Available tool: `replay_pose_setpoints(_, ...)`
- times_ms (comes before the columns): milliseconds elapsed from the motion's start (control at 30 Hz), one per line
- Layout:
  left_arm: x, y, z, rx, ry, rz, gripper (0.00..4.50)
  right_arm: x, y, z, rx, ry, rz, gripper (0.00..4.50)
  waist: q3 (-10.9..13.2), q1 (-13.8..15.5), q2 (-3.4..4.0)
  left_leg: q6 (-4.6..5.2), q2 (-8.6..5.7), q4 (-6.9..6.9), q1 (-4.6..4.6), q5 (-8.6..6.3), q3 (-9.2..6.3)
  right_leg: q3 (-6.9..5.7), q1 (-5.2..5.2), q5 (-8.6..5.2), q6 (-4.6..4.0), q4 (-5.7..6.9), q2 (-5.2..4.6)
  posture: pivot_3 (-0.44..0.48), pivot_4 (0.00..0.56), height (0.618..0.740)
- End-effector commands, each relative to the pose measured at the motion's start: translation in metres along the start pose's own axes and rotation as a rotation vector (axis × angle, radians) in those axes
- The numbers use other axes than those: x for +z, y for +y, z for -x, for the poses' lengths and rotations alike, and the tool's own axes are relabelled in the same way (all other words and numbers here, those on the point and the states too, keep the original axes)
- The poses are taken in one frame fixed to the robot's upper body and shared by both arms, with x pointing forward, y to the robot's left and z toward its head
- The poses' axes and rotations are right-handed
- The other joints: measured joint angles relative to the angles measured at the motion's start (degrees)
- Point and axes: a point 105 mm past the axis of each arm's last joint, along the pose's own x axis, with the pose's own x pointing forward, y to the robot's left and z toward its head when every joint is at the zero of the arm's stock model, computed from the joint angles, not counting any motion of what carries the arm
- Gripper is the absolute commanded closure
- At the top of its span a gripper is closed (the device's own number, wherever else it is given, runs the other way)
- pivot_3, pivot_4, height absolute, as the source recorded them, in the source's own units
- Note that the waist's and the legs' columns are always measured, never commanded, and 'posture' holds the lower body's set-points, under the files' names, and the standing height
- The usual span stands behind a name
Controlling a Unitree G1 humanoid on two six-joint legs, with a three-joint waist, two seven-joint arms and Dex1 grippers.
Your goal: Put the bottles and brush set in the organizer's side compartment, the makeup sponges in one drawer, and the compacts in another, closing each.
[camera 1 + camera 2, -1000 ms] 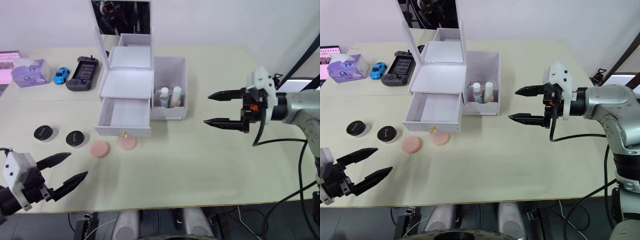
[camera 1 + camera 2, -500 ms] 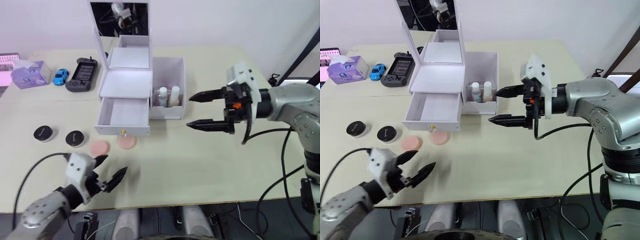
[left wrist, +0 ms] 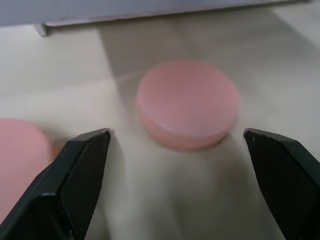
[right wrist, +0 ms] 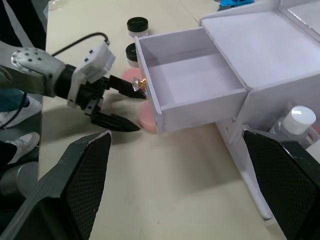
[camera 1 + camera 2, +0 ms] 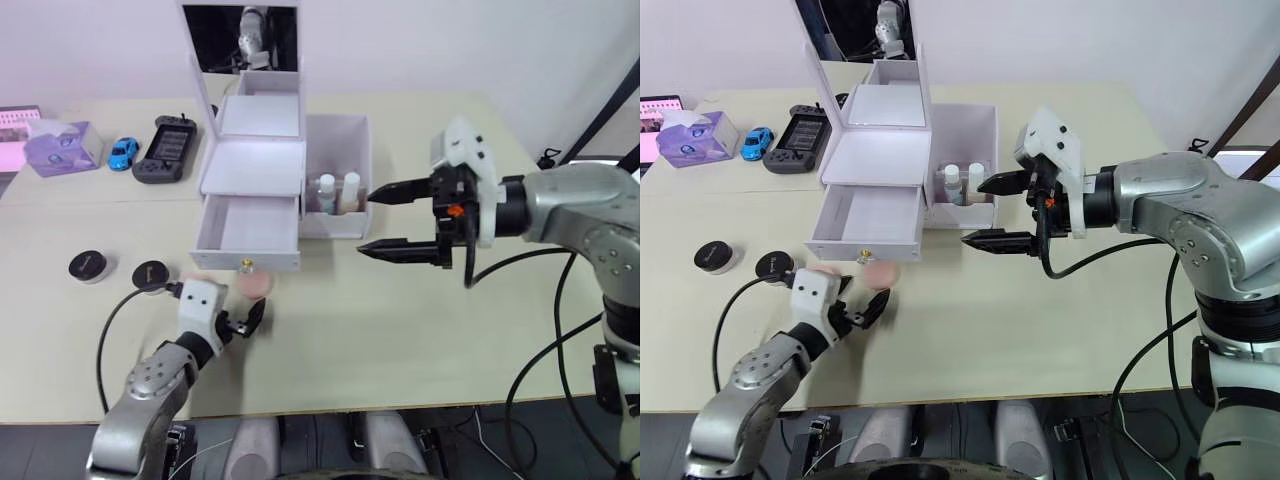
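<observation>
Tabletop (image 5: 400,320): sponge (image 3: 187,104) between left fingers (image 3: 75,175)

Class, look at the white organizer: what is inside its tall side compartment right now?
Two white-capped bottles stand inside the side compartment of the organizer, one clear and one beige. The front wall hides the compartment floor, so whether anything else lies there cannot be seen.

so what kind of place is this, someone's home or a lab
Probably a lab or test room: a plain table with staged props, namely a cosmetics organizer, a toy car and a game console, and cables trail off the table's edge.
</observation>
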Motion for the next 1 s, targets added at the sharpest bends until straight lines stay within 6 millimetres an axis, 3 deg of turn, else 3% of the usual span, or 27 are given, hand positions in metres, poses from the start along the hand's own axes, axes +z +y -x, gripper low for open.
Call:
replay_pose_setpoints(33,0.005,-0.007,-0.008,-0.013,-0.026,-0.015,0.02,0.012,0.003,0.006,-0.023,-0.013,0.053,0.00,0.0,0.0,-0.01,0.00,0.00,0.01,0.00,0.00,0.00,0.00,0.01,0.00,0.00,0.00,0.00,0.000,0.150,0.740)
replay_pose_setpoints(367,0.010,-0.015,-0.024,-0.020,-0.043,-0.020,0.02,0.014,0.003,0.006,-0.049,-0.014,0.060,0.00,0.0,0.0,0.00,0.00,-0.01,0.01,0.00,0.00,0.00,0.00,0.03,0.00,0.00,-0.01,-0.01,0.000,0.150,0.740)
replay_pose_setpoints(467,0.010,-0.016,-0.025,-0.017,-0.042,-0.034,0.83,0.013,0.002,0.006,-0.058,-0.015,0.062,0.00,0.0,-0.1,0.00,0.00,-0.02,0.01,0.00,0.00,0.00,0.00,0.03,0.00,0.01,-0.01,-0.02,0.000,0.150,0.740)
replay_pose_setpoints(533,0.010,-0.017,-0.023,-0.037,-0.034,-0.043,1.82,0.013,0.002,0.006,-0.059,-0.016,0.062,0.00,0.0,0.0,0.00,0.00,-0.01,0.02,0.00,0.00,0.00,0.00,0.03,0.00,0.01,-0.01,-0.01,0.000,0.150,0.740)
replay_pose_setpoints(567,0.009,-0.019,-0.021,-0.051,-0.028,-0.046,1.82,0.013,0.002,0.006,-0.059,-0.016,0.062,0.00,0.0,-0.1,-0.01,0.00,-0.01,0.02,0.00,0.00,0.00,0.00,0.03,0.00,0.01,-0.01,-0.02,0.000,0.150,0.740)
replay_pose_setpoints(733,0.010,-0.015,-0.003,-0.107,-0.014,-0.097,1.82,0.014,0.000,0.005,-0.060,-0.032,0.061,0.00,0.0,-0.3,0.00,0.00,-0.01,-0.02,-0.01,0.00,0.00,0.01,0.01,-0.02,0.03,-0.04,-0.02,0.000,0.150,0.740)
replay_pose_setpoints(1000,0.017,-0.026,0.055,-0.396,0.019,-0.154,1.82,0.012,0.015,0.004,0.094,-0.039,0.041,0.00,0.0,-0.3,-0.01,0.01,0.02,-0.08,-0.07,-0.01,0.02,0.00,-0.15,-0.05,0.05,-0.05,-0.02,0.000,0.150,0.740)
